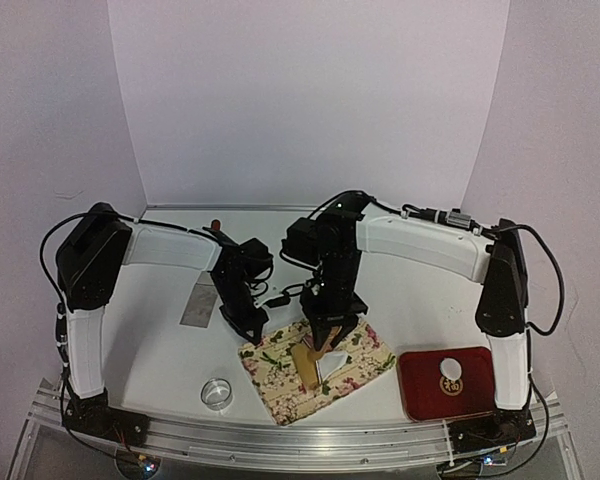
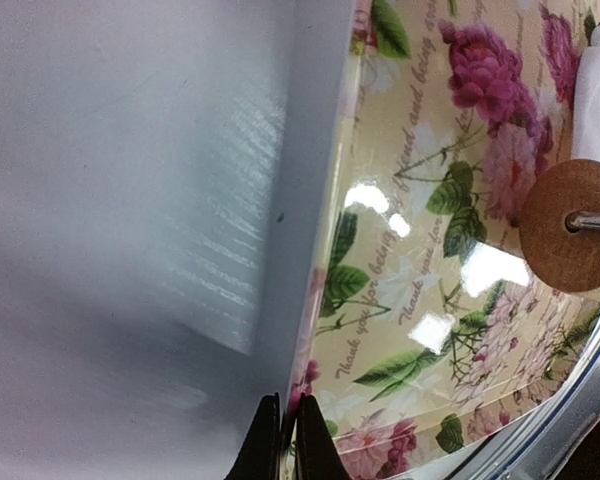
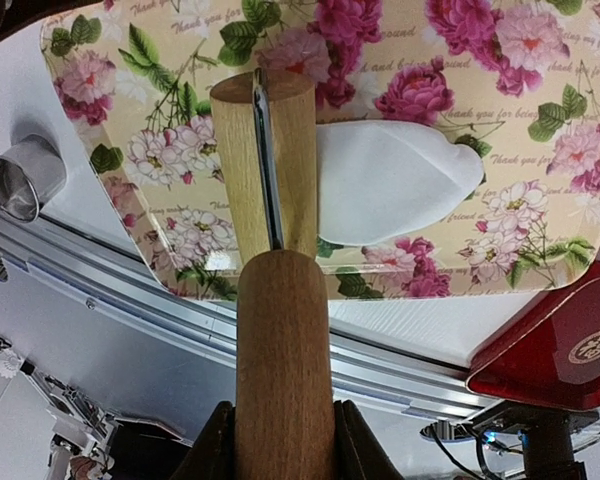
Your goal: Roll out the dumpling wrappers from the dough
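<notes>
Right tool (image 3: 285, 452) is clamped on the handle of a light wooden rolling pin (image 3: 268, 170), one finger on each side. The pin's roller lies on a floral-print rectangular board (image 1: 280, 395) and touches the edge of an irregular white dough sheet (image 3: 390, 195) on that board. Left tool (image 2: 288, 440) is closed, its tips pinching the board's rim between them, right at the board's edge on the white counter (image 1: 410, 300). A small round white dumpling wrapper (image 1: 450, 367) sits on a glossy red square tray (image 1: 420, 395) just right of the board, apart from the dough sheet. A small metal ring cutter (image 1: 217, 392) stands on the counter left of the board. A flat grey metal plate (image 1: 198, 303) lies farther back, beside the left arm.
</notes>
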